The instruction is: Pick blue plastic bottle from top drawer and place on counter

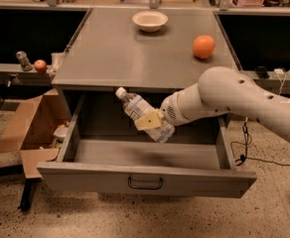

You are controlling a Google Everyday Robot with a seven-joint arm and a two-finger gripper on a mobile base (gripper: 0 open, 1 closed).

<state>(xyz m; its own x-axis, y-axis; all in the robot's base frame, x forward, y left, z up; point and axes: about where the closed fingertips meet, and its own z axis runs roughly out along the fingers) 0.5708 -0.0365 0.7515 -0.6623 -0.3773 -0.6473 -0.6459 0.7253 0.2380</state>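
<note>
Pincer (152, 121) is pinching the blue plastic bottle (131, 104) around its middle, with a tan finger pad pressed flat against the label. The bottle hangs in the air, clear of the drawer floor. It is tilted, with the white cap up and to the left and the base down and to the right.

Nearest the camera, the top drawer (85, 175) stands pulled wide open, its dark wire handle (145, 183) in the middle of the front panel. The bottle is held above the drawer's open well, and its cap reaches about level with the front edge of the worktop (115, 58). The white arm (224, 95) comes in from the right, crossing over the drawer's right side.

Left of the drawer, an open cardboard box (21, 128) sits on the floor. Farther back on the worktop, an orange (203, 46) rests near the right edge. A pale bowl (150, 20) stands beyond it, near the far edge. On a low ledge to the left lies a small red fruit (40, 65).
</note>
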